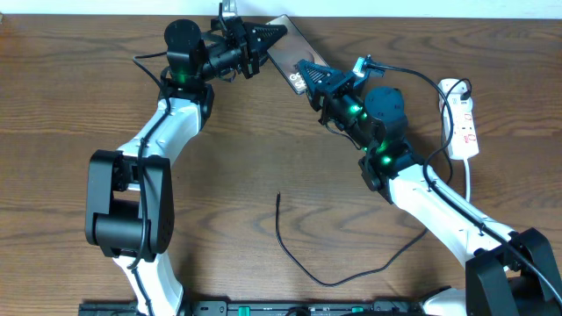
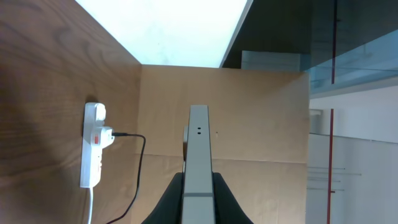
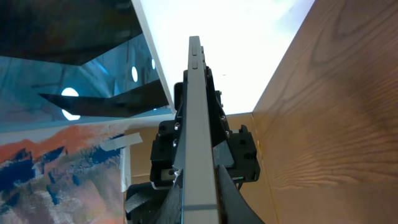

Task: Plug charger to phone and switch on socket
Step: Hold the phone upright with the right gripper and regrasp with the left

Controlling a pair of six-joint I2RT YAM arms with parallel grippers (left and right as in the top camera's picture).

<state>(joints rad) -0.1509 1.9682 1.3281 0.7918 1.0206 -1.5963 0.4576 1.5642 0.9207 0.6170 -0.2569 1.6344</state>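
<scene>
**Phone pinched at both ends, charger lying loose**

Phone (image 1: 288,48) first: it is over by the far edge of the table (image 1: 70,105), caught between the two arms. The left claw (image 1: 266,39) is pressed onto one end and the right claw (image 1: 309,75) onto the other. From where I stand it looks raised off the wood and tilted with a flat face upward, though I could not say how high.

It should handle as a stiff, light slab with glossy faces. That makes it slippery under hard fingers and unkind to a drop. Squeezing across the flat faces near one end seems the safest hold. I would guess the charging port sits on a short end, so one claw will likely have to let go to free it.

The charger (image 1: 278,218) is the opposite sort of thing: thin, limp and curling across the middle of the table, with its free tip untouched. It is best taken just behind the tip, or it will flop.

The overhead view shows that cable, and the socket (image 1: 464,123) lying off to the right, well apart from the phone. The left wrist view shows the phone as a thin grey edge between its fingers. It also gives a close look at the socket (image 2: 93,149), with a white plug in it. The right wrist view shows the same edge with the other claw behind it, but neither cable nor socket.
</scene>
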